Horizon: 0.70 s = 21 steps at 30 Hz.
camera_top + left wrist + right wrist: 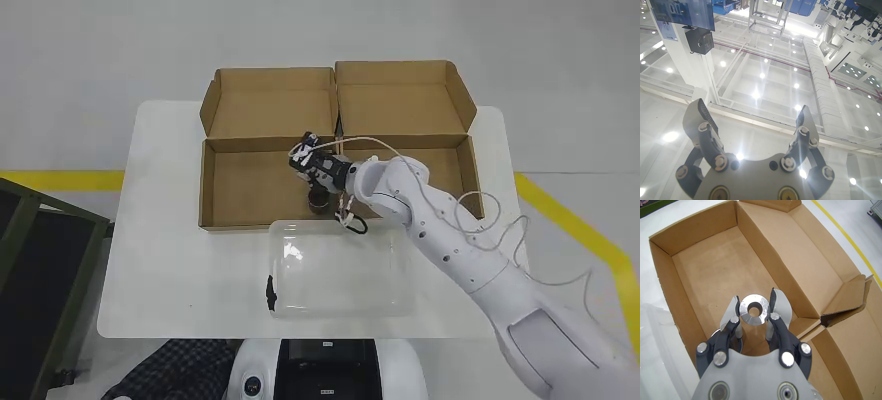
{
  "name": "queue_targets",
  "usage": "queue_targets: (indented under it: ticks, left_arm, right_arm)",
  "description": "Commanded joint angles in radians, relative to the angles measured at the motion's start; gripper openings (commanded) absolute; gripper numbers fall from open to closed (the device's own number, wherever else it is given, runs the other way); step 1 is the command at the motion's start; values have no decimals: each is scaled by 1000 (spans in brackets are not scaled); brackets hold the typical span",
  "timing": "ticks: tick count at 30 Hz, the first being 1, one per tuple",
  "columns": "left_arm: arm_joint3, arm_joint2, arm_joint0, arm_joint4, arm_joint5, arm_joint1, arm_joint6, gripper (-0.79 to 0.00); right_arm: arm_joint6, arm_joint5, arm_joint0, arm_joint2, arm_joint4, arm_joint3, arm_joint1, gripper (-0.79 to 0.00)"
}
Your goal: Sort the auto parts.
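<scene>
- right gripper [755, 297] hangs over the left compartment of the cardboard box [702, 262], jaws closed partway on a metal sleeve [745, 315], pinching its round end from both sides
- the sleeve looks like solid steel with a centre bore: likely heavy for its size, stiff, smooth and apt to slip, so a hold across the outer wall seems sound
- left gripper [752, 103] points at the ceiling, jaws spread wide, nothing between them
- a clear tray [400, 305] sits on the worktop [170, 250] beside the box, a small black part [270, 292] at its edge
</scene>
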<state>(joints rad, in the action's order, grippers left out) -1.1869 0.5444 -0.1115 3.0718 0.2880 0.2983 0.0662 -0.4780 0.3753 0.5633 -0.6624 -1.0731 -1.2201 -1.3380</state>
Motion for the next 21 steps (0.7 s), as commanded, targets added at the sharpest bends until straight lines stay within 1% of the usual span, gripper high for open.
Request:
queue_targets:
  ticks: [1, 12, 13, 15, 16, 17, 21]
  left_arm:
    - [0, 0, 0, 0, 0, 0, 0, 0]
    - [0, 0, 0, 0, 0, 0, 0, 0]
    - [0, 0, 0, 0, 0, 0, 0, 0]
    - [0, 0, 0, 0, 0, 0, 0, 0]
    - [0, 0, 0, 0, 0, 0, 0, 0]
    - [0, 0, 0, 0, 0, 0, 0, 0]
    - [0, 0, 0, 0, 0, 0, 0, 0]
  right_arm:
    - [-1, -7, -5, 5, -2, 17, -7, -785]
    - [-20, -39, -34, 20, 1, 115, -45, -785]
    - [-21, -41, -36, 20, 2, 121, -48, -757]
    - [-21, -43, -39, 20, 2, 134, -53, -653]
    - [-22, -43, -41, 21, 0, 138, -56, -613]
    - [-23, -42, -42, 21, 1, 142, -58, -585]
    - [-27, -41, -47, 21, -2, 156, -67, -539]
